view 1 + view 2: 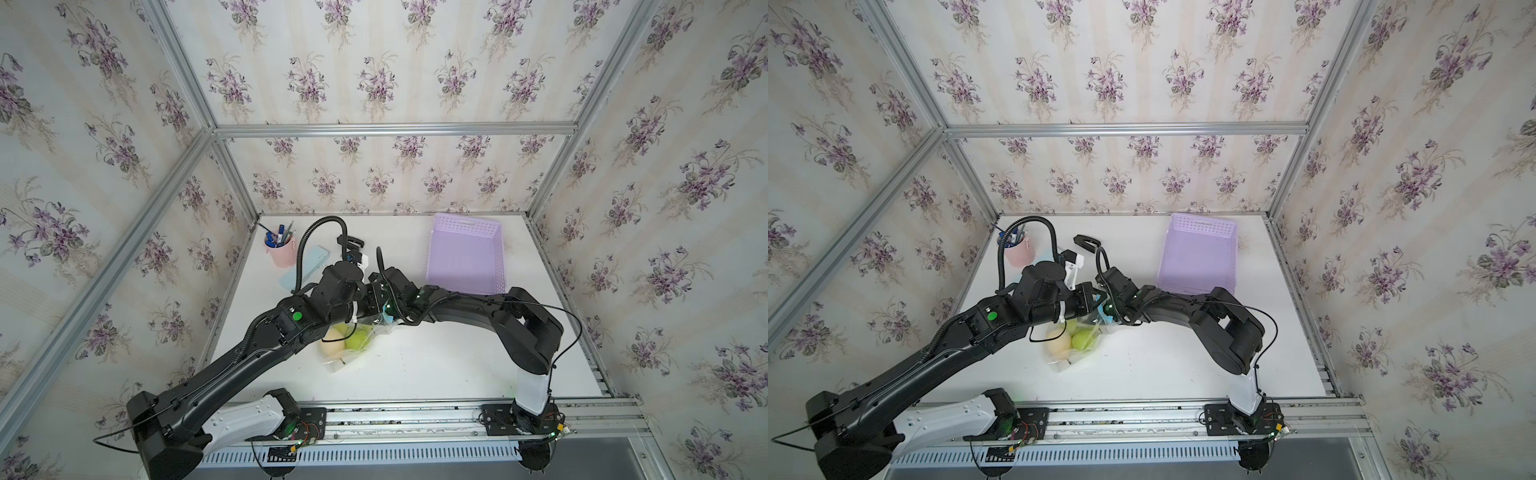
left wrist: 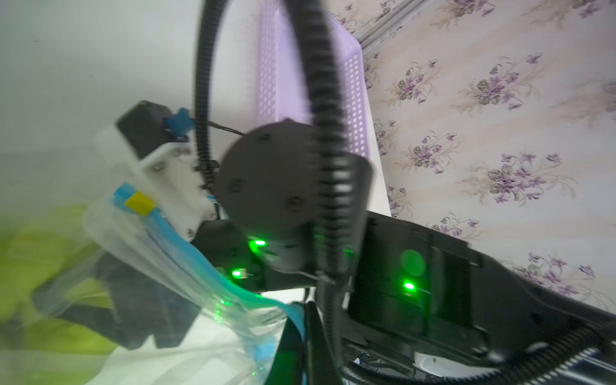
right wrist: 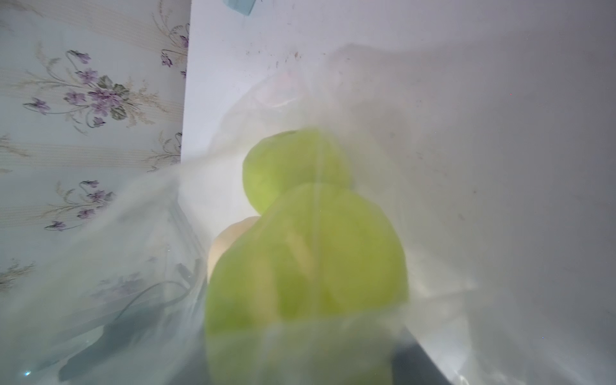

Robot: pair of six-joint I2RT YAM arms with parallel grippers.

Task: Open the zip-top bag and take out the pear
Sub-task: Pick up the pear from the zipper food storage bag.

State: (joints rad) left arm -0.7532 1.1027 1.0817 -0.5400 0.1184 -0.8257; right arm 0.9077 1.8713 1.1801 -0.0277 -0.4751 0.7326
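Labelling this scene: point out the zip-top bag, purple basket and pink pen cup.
zip-top bag (image 1: pixel 334 365), in a top view, its bare lower corner.
purple basket (image 1: pixel 463 257), in a top view, its bare floor.
pink pen cup (image 1: pixel 280 257), in a top view, its side wall.

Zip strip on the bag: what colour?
Light blue zip strip, with a yellow tab on it. Clearest in the left wrist view.

Left arm (image 1: pixel 249 353) and right arm (image 1: pixel 469 309) reaching inward, left pincer (image 2: pixel 300 336) clamped, right pincer about half open
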